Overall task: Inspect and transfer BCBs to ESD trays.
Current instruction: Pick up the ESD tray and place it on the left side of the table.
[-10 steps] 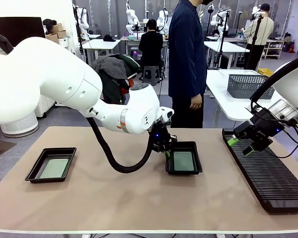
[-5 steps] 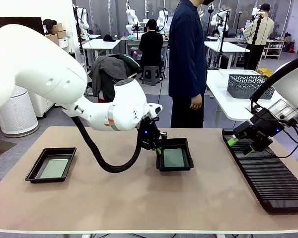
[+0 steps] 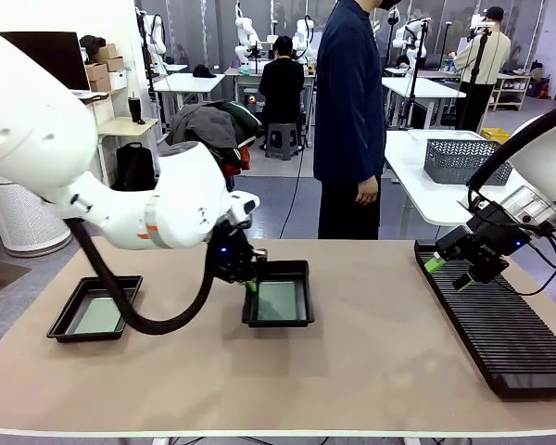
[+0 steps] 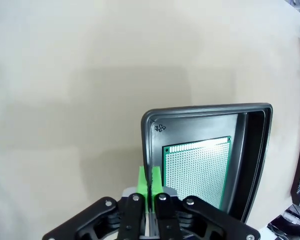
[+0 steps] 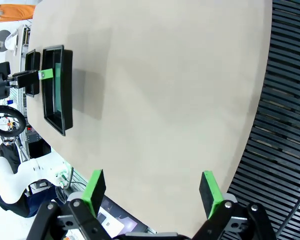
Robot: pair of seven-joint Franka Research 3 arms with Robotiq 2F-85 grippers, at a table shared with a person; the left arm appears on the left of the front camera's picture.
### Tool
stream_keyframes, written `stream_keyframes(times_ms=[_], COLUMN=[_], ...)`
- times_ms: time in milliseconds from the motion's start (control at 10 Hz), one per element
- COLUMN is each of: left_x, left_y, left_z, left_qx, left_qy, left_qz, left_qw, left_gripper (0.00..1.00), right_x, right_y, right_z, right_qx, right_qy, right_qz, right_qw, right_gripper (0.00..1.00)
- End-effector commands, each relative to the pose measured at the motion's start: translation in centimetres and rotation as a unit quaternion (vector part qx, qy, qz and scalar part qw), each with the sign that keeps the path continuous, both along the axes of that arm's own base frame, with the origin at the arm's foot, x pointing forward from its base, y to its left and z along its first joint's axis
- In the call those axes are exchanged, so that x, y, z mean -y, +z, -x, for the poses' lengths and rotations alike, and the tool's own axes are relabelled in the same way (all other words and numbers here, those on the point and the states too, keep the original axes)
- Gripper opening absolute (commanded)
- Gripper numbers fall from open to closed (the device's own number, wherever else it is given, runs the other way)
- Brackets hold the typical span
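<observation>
Your left gripper (image 3: 249,282) is clamped on the near-left rim of an ESD tray (image 3: 292,318) at mid-table; a green BCB (image 4: 197,167) lies flat on that tray's floor, just beside the pinching fingers. A second ESD tray (image 3: 63,323) with another BCB (image 3: 101,315) sits at far left. Your right gripper (image 3: 447,273) hangs with jaws apart over the black slotted rack (image 3: 496,329), holding nothing.

light: bright, even overhead | shadows: soft | focus: sharp | wrist views: edge distortion
</observation>
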State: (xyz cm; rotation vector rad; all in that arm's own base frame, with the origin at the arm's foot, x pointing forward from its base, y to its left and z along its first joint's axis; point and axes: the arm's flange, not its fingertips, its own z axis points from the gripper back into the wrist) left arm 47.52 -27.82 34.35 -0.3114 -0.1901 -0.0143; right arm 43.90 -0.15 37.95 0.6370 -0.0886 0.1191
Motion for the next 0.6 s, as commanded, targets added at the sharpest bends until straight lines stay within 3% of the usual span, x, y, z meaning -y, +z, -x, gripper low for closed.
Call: stream_keyframes(times_ms=[0, 500], left_x=[-4.4, -12.7], left_y=[0.1, -0.2], left_z=[1.5, 1.6], left_qx=[0.009, 0.001], left_qy=[0.01, 0.022], left_qz=[0.002, -0.01], left_qw=[1.0, 1.0], left_gripper=[0.03, 0.03], right_x=[-0.2, -0.2], right_y=[0.0, 0.0], right_z=[-0.1, -0.1], right_qx=[0.0, 0.0], right_qy=[-0.009, -0.009], right_qz=[0.004, 0.004], right_qw=[1.0, 1.0], right_gripper=[1.0, 1.0])
